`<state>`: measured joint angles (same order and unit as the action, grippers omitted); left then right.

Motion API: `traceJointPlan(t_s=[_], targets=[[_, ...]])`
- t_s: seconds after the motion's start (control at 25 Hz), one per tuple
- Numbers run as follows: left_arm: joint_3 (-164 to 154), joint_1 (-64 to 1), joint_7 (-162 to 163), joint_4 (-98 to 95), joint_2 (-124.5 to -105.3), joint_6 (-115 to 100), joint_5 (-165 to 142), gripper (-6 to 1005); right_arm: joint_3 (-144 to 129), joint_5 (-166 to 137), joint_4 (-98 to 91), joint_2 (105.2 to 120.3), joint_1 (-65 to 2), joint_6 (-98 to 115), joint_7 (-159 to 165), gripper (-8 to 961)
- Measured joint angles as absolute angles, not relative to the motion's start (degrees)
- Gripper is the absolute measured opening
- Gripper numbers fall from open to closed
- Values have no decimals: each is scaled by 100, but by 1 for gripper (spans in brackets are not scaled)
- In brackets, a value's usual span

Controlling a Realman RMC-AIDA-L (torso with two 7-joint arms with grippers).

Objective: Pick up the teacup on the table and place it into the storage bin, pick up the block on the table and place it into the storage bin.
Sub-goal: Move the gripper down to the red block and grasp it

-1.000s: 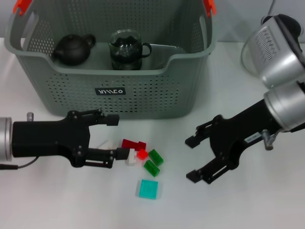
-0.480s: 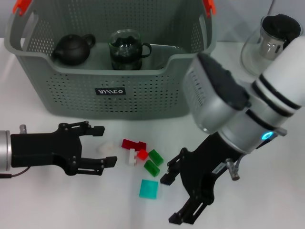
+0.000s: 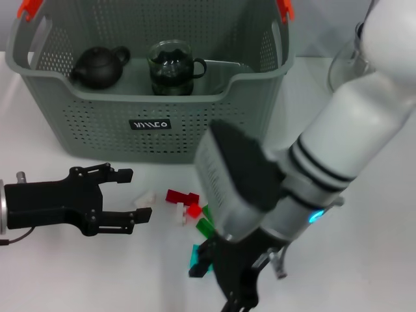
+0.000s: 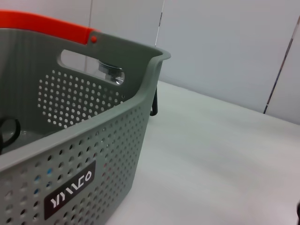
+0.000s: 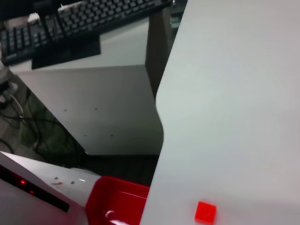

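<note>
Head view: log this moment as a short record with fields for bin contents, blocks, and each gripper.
bin contents: bin holds a dark teapot and a glass cup
blocks: red, white, green and teal pieces on the table in front of the bin
left gripper: open, empty, beside the white block
right gripper: low over the teal block, arm covering part of the pile

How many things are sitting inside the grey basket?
2. A dark teapot sits toward the robot's left side of the storage bin, and a glass teacup stands near the middle. The front wall may hide more.
</note>
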<state>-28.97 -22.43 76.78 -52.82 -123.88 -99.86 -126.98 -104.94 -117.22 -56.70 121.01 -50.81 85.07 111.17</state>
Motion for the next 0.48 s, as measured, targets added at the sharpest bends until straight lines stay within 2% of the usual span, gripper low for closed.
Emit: traceJointPlan(t_s=[0.48], targets=[[-2883, -2278, 7643, -5189, -12376, -9925, -12661, 900, -11826, -11346, -5679, 12137, -4966, 6877, 11421, 899]])
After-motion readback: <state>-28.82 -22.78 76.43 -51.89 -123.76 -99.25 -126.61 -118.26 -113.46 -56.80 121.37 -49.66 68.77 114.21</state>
